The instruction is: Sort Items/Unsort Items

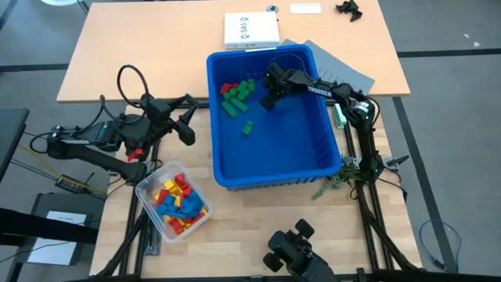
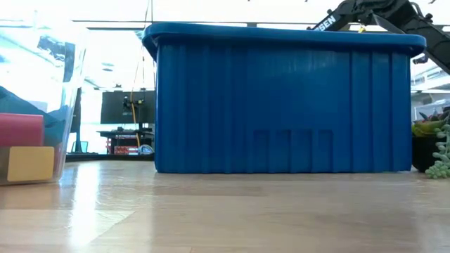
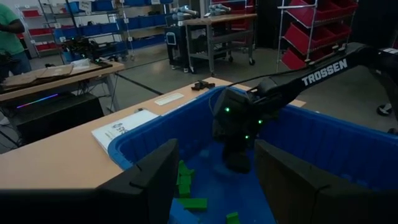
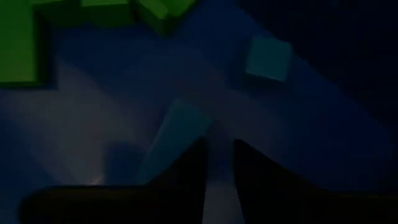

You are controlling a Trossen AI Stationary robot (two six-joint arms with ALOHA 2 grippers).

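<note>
- Nearest us, our clear tub (image 1: 149, 188) of mixed blocks (image 1: 178, 205) sits by the worktop's front-left corner.
- Our right tool (image 1: 268, 99) hangs inside the blue bin (image 1: 275, 177) beside green blocks (image 1: 237, 97), fingers slightly parted, gripping nothing.
- Our left tool (image 1: 186, 117) waits wide at the bin's left wall.

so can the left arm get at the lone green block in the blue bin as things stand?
Probably yes. The left gripper waits open just outside the bin's left wall, and the lone green block lies on bare floor near that side. The right gripper works farther back by the green pile, so only the wall needs clearing.
</note>
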